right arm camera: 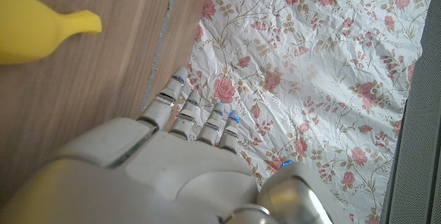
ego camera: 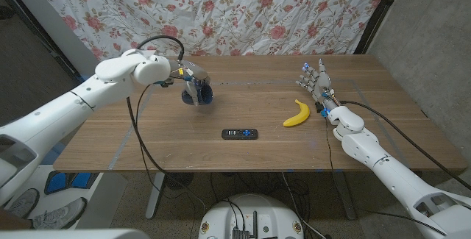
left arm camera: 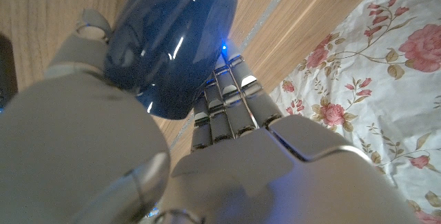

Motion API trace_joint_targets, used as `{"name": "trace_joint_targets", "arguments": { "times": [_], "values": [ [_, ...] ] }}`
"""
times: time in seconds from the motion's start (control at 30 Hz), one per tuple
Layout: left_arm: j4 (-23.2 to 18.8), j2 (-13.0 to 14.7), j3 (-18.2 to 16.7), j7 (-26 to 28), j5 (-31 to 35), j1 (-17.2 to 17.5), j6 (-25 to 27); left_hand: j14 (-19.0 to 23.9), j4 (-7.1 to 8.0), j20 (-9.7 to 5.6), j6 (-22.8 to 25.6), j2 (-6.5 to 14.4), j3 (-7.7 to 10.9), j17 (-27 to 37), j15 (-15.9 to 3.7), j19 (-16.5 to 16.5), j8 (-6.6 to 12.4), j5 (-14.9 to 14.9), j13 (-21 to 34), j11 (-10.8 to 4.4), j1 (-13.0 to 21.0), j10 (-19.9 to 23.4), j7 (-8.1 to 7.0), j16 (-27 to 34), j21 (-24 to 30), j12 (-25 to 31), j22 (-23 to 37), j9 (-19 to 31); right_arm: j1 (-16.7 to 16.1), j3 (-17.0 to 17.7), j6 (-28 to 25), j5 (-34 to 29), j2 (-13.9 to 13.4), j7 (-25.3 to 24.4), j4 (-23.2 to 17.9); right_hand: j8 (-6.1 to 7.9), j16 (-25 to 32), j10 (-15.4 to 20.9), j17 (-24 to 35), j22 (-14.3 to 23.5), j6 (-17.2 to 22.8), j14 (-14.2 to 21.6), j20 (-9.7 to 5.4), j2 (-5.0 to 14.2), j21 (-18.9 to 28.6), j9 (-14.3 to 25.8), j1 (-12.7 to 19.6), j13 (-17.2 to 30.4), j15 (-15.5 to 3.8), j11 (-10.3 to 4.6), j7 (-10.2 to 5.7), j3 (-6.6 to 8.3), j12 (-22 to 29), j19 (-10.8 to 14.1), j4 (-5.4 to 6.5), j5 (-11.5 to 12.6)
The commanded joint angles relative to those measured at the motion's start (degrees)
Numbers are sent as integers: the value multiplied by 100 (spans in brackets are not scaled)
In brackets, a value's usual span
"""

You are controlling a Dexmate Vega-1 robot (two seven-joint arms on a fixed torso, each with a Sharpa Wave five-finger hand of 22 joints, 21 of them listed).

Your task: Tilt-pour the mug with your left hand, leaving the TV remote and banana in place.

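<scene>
1. Bare wooden table surrounds the dark blue mug, which is tilted at the left rear, well apart from every edge.
2. The black TV remote lies near the front edge; the banana is to its right.
3. The left hand grips the mug.
4. The right hand stands beside the banana, fingers spread, holding nothing.
</scene>
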Motion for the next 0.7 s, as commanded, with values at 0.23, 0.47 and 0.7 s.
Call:
{"name": "trace_joint_targets", "arguments": {
  "times": [0.23, 0.47, 0.7],
  "values": [
    [-178, 315, -461, 1014, -1009, 777, 482, 369, 87, -30, 469, 1764, 158, 200, -980, 63, 1593, 0, 1314, -940, 519, 1071, -344, 28, 50, 69, 10, -16, 0, 0, 4, 0, 0, 1, 1, 21, 32, 28, 14, 31, 10, 39, 6, 53, 36, 14, -5, 23, -289, -22, -37, 5, 28, 24, 22, 27],
    [-172, 382, -561, 1451, -1220, 1032, 542, 420, 93, -35, 521, 1764, 166, 191, -974, 90, 1606, -2, 1306, -962, 494, 1104, -353, 25, 65, 66, 9, -34, 0, 0, 2, 0, -1, -1, 0, 21, 30, 26, 14, 31, 8, 35, 4, 52, 35, 14, -4, 23, -287, -8, -37, 5, 28, 21, 21, 28],
    [-119, 382, -606, 1781, -1442, 1216, 543, 453, 92, -52, 559, 1760, 175, 183, -984, 102, 1615, -5, 1290, -968, 476, 1145, -362, 17, 74, 61, 8, -51, -2, 0, 1, 0, -2, -2, -4, 20, 32, 28, 14, 31, 6, 40, 4, 52, 37, 14, -5, 23, -295, -16, -37, 4, 28, 25, 21, 27]
  ]
}}
